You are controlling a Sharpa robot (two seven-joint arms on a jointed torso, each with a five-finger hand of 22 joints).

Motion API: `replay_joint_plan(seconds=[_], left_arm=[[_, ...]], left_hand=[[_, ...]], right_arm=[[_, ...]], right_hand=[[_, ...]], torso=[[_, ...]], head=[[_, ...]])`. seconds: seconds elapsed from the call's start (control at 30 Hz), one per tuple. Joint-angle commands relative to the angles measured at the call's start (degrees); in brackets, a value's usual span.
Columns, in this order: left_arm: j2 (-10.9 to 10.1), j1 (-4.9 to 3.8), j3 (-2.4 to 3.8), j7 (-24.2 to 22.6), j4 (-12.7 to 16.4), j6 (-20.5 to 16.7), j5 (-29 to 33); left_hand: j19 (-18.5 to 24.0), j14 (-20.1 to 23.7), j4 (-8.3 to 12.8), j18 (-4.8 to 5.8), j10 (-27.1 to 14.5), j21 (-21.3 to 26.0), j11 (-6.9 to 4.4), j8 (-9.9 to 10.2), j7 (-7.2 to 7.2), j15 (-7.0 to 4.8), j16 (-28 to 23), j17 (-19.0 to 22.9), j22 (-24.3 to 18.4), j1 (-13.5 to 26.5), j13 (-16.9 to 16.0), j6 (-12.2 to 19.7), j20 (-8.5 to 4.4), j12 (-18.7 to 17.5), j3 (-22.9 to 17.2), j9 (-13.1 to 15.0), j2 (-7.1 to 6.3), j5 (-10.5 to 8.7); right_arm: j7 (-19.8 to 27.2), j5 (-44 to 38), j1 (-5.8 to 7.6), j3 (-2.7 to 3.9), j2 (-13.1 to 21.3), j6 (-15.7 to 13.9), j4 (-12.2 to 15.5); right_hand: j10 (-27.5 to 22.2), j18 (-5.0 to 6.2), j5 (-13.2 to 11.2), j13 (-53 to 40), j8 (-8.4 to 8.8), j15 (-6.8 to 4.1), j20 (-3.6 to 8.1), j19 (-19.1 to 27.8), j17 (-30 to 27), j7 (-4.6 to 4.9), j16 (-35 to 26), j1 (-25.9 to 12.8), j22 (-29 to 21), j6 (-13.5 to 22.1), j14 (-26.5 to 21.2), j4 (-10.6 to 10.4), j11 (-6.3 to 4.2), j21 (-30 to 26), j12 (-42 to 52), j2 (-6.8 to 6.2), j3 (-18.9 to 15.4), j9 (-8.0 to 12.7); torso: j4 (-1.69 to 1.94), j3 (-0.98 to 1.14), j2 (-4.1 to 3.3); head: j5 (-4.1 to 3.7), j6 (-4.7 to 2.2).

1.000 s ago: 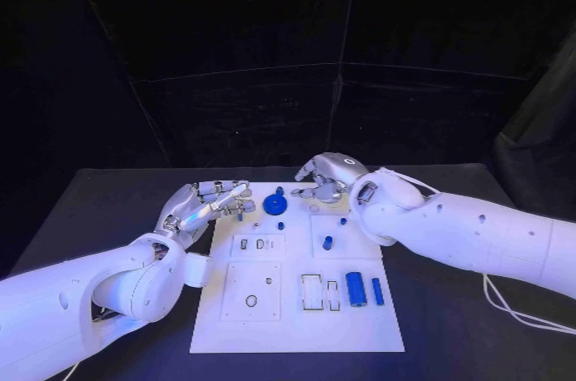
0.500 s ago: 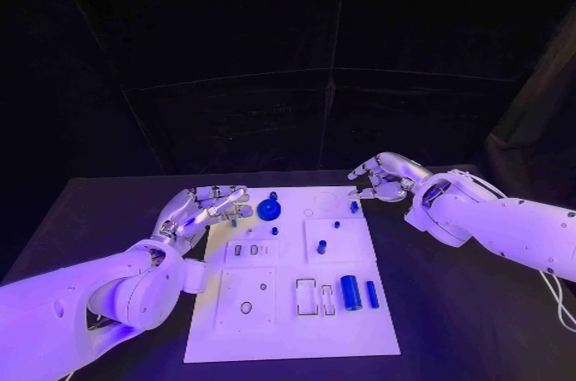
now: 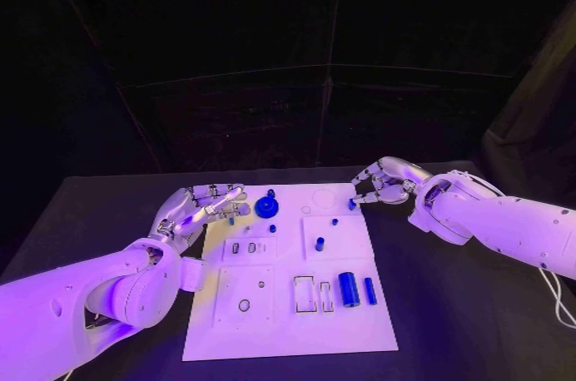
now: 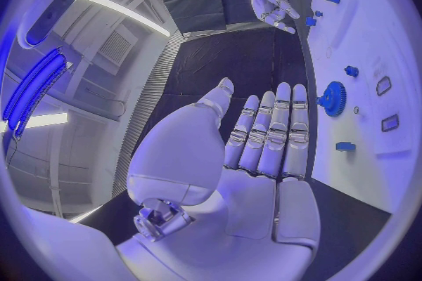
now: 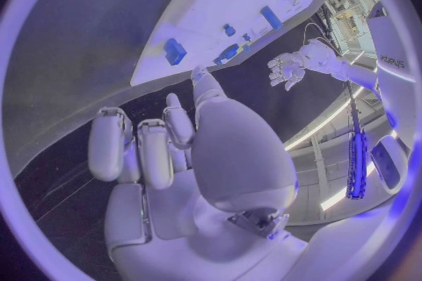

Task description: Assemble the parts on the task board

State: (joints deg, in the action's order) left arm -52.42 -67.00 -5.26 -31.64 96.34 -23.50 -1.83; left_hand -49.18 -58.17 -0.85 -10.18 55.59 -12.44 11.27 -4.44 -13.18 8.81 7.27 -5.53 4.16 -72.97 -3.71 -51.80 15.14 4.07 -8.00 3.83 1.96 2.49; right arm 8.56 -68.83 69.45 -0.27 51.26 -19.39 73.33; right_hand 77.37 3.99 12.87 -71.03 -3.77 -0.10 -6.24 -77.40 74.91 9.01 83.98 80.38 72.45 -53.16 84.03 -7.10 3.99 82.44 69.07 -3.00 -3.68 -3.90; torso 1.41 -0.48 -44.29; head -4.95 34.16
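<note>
White task board [image 3: 292, 331] sits mid-table, blue gear [image 3: 266, 207] at its 11 o'clock corner, blue cylinder [image 3: 348, 289] toward 4 o'clock. Left hand [image 3: 198, 206] just beside the gear, fingers straight, apart, holding nothing. Right hand [image 3: 386, 184] off the board's 1 o'clock corner by a small blue part [image 3: 353, 204], fingers curled, nothing in them.

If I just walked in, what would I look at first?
Probably the two shiny silver hands: the left hand hovers flat and empty at the left edge of the white task board, the right hand with curled fingers at its far right corner. Next, the blue gear near the left hand and the fat blue cylinder lying toward the front.
</note>
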Motion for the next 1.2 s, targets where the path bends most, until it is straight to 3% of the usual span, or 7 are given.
replay_joint_plan(seconds=[0.03,0.47,0.67,1.0,1.2], left_arm=[[0.1,-0.03,0.03,-0.3,0.0,0.8,-0.3],[0.0,-0.02,-0.01,-0.2,-0.1,0.8,-0.3],[0.0,-0.02,-0.01,-0.2,-0.1,0.7,-0.3],[-0.1,-0.02,-0.02,-0.2,-0.2,0.7,-0.3],[-0.1,-0.02,-0.02,-0.1,-0.2,0.7,-0.3]], left_hand=[[-0.4,-0.2,0.2,-0.33,0.2,0.4,-0.11,0.2,-0.68,0.07,-0.3,0.1,-0.1,-0.5,0.1,-0.3,0.07,-0.2,0.0,0.0,0.30,0.25],[-0.4,-0.3,0.3,-0.33,0.2,0.4,-0.11,0.2,-0.68,0.07,-0.3,0.1,-0.1,-0.5,0.1,-0.3,0.06,-0.2,-0.1,0.0,0.33,0.24],[-0.4,-0.3,0.3,-0.33,0.2,0.4,-0.11,0.2,-0.68,0.07,-0.3,0.1,-0.1,-0.5,0.1,-0.3,0.06,-0.2,-0.1,0.0,0.33,0.24],[-0.5,-0.3,0.4,-0.33,0.2,0.4,-0.10,0.3,-0.70,0.07,-0.3,0.1,-0.1,-0.6,0.1,-0.3,0.06,-0.2,-0.1,0.0,0.36,0.24],[-0.5,-0.3,0.4,-0.33,0.1,0.4,-0.10,0.3,-0.70,0.07,-0.3,0.1,-0.1,-0.6,0.1,-0.3,0.06,-0.2,-0.1,0.0,0.40,0.24]], right_arm=[[0.7,-0.8,-0.17,0.02,-0.3,1.7,-0.5],[0.6,-0.9,-1.83,0.02,-1.3,2.0,-2.0],[0.3,-0.9,-2.20,0.02,-2.0,1.8,-2.8],[0.4,-1.0,-2.53,0.02,-2.9,1.7,-3.6],[0.6,-1.0,-2.56,0.03,-3.2,1.8,-3.7]], right_hand=[[-0.4,-0.05,0.3,0.1,-0.07,-0.17,0.04,0.4,3.0,-0.16,-0.3,0.6,-0.1,0.1,3.2,0.2,-0.13,-0.3,-0.4,-0.15,-0.2,0.0],[-0.3,-0.07,1.1,0.0,-0.11,-0.16,0.03,0.3,3.2,-0.14,-0.2,1.0,0.0,0.2,3.3,0.4,-0.11,-0.3,-0.2,0.19,-0.4,0.0],[0.0,-0.13,1.2,-0.3,-0.36,-0.20,0.05,0.1,3.5,-0.18,-0.1,1.3,0.3,-0.3,3.4,0.5,-0.17,-0.2,0.2,0.94,-0.4,-0.1],[1.0,-0.35,-1.3,-1.3,-1.21,-0.48,0.30,-0.8,4.5,-0.48,0.4,2.9,1.3,-3.0,3.7,1.5,-0.46,0.3,1.5,3.86,1.1,-0.3],[1.4,-0.46,-2.7,-1.8,-1.63,-0.60,0.42,-1.2,4.9,-0.63,0.6,3.8,1.9,-4.7,3.8,2.2,-0.66,0.5,2.0,4.73,2.2,-0.4]], torso=[[0.10,-0.15,0.00],[-0.06,-0.13,0.03],[0.10,-0.15,0.06],[0.06,-0.15,0.05],[-0.01,-0.08,0.06]], head=[[-0.33,0.13],[-0.16,0.51],[-0.32,0.45],[-0.29,0.39],[-0.34,0.51]])
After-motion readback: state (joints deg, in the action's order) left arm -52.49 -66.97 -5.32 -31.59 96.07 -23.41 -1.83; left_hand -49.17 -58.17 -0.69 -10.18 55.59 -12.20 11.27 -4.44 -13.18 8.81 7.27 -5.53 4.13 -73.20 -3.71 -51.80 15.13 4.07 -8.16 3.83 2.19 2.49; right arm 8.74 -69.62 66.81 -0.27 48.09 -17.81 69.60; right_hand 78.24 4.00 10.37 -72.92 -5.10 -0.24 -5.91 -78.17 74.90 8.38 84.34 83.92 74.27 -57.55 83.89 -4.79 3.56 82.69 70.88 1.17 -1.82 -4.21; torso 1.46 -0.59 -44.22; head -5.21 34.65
